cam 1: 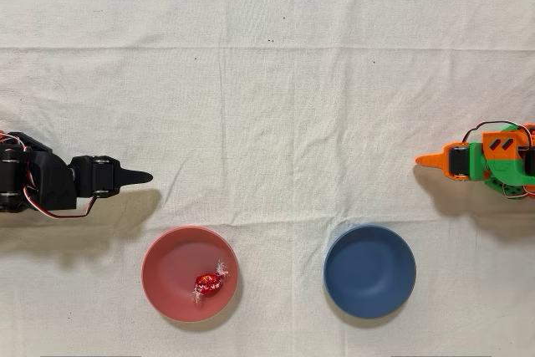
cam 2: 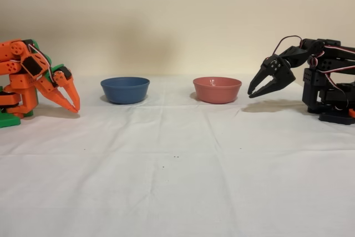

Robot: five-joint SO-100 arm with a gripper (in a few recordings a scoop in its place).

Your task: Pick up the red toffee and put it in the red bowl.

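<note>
The red toffee (cam 1: 207, 283), a small candy in shiny red foil with clear twisted ends, lies inside the red bowl (cam 1: 167, 269), right of its middle in the overhead view. In the fixed view the red bowl (cam 2: 217, 90) stands right of centre and its wall hides the inside. My black gripper (cam 1: 146, 177) hovers above the cloth, up and to the left of the bowl in the overhead view. Seen from the side, the gripper (cam 2: 250, 95) points down just right of the bowl, its fingertips together and nothing held.
A blue bowl (cam 1: 369, 271) of similar size stands beside the red one, also seen in the fixed view (cam 2: 125, 89). The idle orange arm (cam 1: 485, 160) rests at the opposite side. A creased white cloth (cam 1: 267, 81) covers the table.
</note>
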